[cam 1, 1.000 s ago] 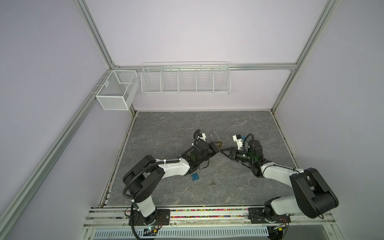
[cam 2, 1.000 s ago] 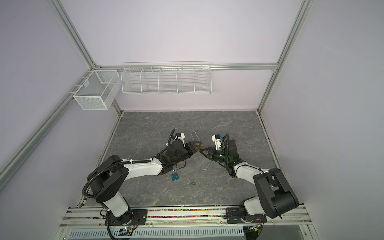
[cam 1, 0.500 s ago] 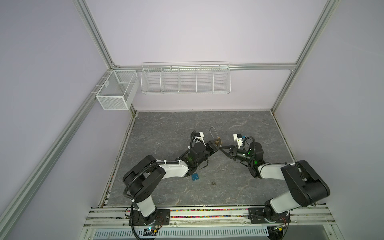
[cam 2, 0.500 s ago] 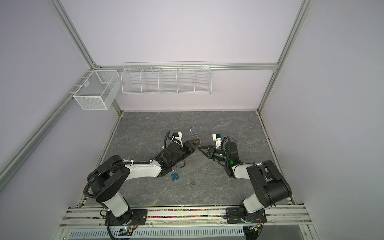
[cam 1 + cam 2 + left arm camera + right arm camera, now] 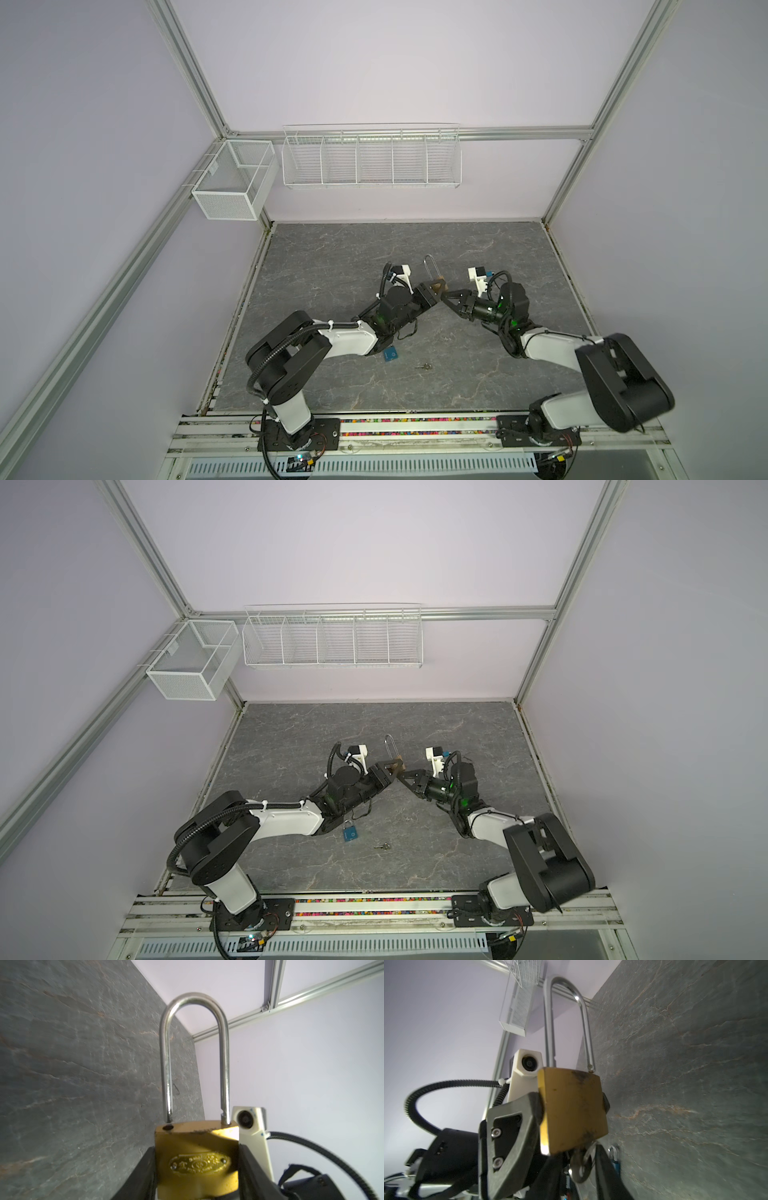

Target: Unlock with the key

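A brass padlock [image 5: 437,286] [image 5: 397,766] with a long steel shackle [image 5: 193,997] is held above the middle of the table. My left gripper [image 5: 432,293] [image 5: 197,1167] is shut on the padlock's body [image 5: 197,1159] from both sides. One shackle leg stands just out of its hole. A key [image 5: 580,1165] on a ring sticks out of the bottom of the padlock [image 5: 571,1109]. My right gripper [image 5: 451,303] [image 5: 579,1167] is open, one finger on either side of the key's head with gaps showing.
A small blue padlock [image 5: 390,355] [image 5: 350,832] lies on the table by the left arm, with a loose small key [image 5: 424,366] a little in front of it. A white wire rack [image 5: 371,156] hangs on the back wall and a mesh box [image 5: 232,183] on the left wall.
My right gripper's jaws have parted from the key's head, and the key stays in the padlock. The left gripper keeps its hold on the brass body.
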You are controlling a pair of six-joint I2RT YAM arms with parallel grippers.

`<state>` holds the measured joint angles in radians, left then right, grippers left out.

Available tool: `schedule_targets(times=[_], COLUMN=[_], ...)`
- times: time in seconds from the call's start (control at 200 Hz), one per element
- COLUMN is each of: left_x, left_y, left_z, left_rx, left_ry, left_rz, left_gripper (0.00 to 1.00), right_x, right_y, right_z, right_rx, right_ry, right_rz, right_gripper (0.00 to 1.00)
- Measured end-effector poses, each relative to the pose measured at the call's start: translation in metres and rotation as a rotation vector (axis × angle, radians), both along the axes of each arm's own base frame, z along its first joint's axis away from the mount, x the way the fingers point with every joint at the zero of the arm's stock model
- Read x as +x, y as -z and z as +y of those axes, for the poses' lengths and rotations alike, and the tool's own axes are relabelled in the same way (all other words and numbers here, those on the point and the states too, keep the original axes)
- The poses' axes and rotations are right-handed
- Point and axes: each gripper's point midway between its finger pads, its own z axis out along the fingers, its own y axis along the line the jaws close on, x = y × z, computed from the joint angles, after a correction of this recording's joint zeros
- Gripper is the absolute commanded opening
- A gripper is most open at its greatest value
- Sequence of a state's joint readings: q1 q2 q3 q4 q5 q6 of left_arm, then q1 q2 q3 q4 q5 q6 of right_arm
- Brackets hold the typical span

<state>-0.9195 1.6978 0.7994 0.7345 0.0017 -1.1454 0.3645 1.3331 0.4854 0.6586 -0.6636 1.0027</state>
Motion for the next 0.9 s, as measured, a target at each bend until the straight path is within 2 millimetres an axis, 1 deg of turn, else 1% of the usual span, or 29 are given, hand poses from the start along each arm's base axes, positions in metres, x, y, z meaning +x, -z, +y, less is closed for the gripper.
schedule_targets(times=[0.065,0.15,0.185,0.23,0.31,0.395,0.47,0.545,0.615,0.75,0.815,0.9], left_x=[-0.003,-0.005,-0.004,-0.002,-0.001,-0.002,-0.013,-0.029,-0.046,-0.073,-0.081,-0.085], left_y=[-0.013,-0.029,-0.032,-0.034,-0.027,-0.008,0.008,0.015,0.013,0.0,-0.003,-0.002], left_z=[-0.001,-0.001,-0.001,0.001,0.008,0.02,0.03,0.04,0.049,0.059,0.063,0.066], left_rx=[0.013,0.047,0.064,0.093,0.179,0.313,0.435,0.531,0.593,0.649,0.665,0.684], left_ry=[0.03,0.066,0.079,0.094,0.117,0.139,0.183,0.24,0.295,0.379,0.406,0.434], left_rz=[-0.013,-0.031,-0.036,-0.042,-0.043,-0.037,-0.049,-0.085,-0.142,-0.268,-0.308,-0.338], left_gripper=[0.0,0.0,0.0,0.0,0.0,0.0,0.0,0.0,0.0,0.0,0.0,0.0], right_x=[-0.003,-0.006,-0.009,-0.013,-0.023,-0.031,-0.034,-0.034,-0.028,-0.021,-0.02,-0.02], right_y=[-0.007,-0.026,-0.032,-0.037,-0.034,-0.026,-0.021,-0.02,-0.022,-0.025,-0.027,-0.032], right_z=[-0.008,-0.02,-0.025,-0.031,-0.038,-0.044,-0.046,-0.048,-0.047,-0.04,-0.036,-0.031], right_rx=[-0.103,-0.219,-0.261,-0.302,-0.364,-0.41,-0.437,-0.454,-0.46,-0.446,-0.441,-0.435], right_ry=[0.026,0.05,0.054,0.055,0.039,0.021,0.009,0.005,0.002,-0.023,-0.034,-0.047], right_rz=[-0.032,-0.111,-0.144,-0.17,-0.184,-0.176,-0.167,-0.163,-0.166,-0.165,-0.169,-0.182], right_gripper=[0.61,0.62,0.62,0.63,0.64,0.65,0.67,0.67,0.66,0.65,0.65,0.66])
